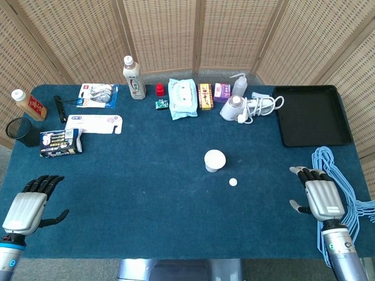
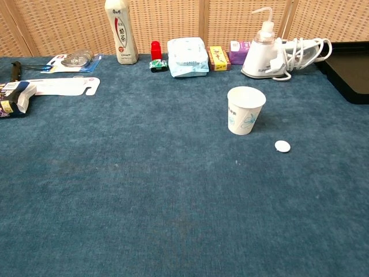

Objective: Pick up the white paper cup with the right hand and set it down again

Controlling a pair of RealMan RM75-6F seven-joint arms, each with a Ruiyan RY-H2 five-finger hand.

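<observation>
White paper cup stands upright mid-table, small white disc just beside at 4 o'clock. Right hand low at 4 o'clock, well apart, fingers spread, holding nothing. Left hand same, idle. Reach slow, wrap cup softly, avoid squashing.

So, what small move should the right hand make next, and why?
Probably move the right hand forward and to its left, toward the white paper cup. The hand rests open near the table's near right edge, holding nothing, well apart from the cup. The cup stands upright and untouched mid-table, with only a small white disc lying near that path.
</observation>
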